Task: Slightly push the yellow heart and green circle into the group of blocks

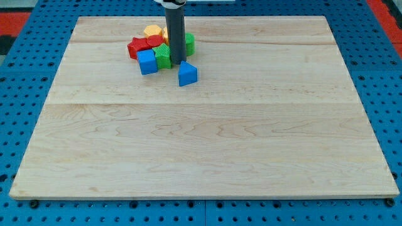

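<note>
- Yellow heart (pixel 152 30) sits just past my tip (pixel 176 62), toward the view's top left, touching the red blocks (pixel 141 45).
- Green circle (pixel 188 43) peeks out beside the rod, on its right.
- My tip holds nothing; it only pushes.
- Blue triangle (pixel 187 74) waits alone, just below my tip.

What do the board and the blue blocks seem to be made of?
The board looks like pale unfinished or lightly sealed wood: grain lines and plank seams show, with a matte surface. The blue block and the blue cube near my tip look like painted wood or plastic: flat even colour, no grain visible.
</note>
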Controlling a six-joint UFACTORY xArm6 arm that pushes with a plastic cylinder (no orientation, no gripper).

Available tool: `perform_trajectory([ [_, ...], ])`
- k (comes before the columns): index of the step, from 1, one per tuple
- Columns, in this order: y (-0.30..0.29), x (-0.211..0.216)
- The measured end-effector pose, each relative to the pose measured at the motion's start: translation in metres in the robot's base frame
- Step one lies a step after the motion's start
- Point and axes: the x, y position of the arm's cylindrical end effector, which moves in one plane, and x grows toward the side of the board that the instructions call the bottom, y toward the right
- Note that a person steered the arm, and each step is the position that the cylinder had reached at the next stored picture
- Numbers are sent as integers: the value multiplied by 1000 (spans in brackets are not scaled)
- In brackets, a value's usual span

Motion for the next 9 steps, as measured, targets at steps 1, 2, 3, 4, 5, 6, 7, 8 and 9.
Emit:
perform_trajectory([
  [1,-3,-3],
  [2,-10,-8],
  [3,11,-16],
  [4,47,-4],
  [5,83,5],
  [6,107,-30],
  [7,83,-52],
  [8,45,-80],
  [9,6,-115],
])
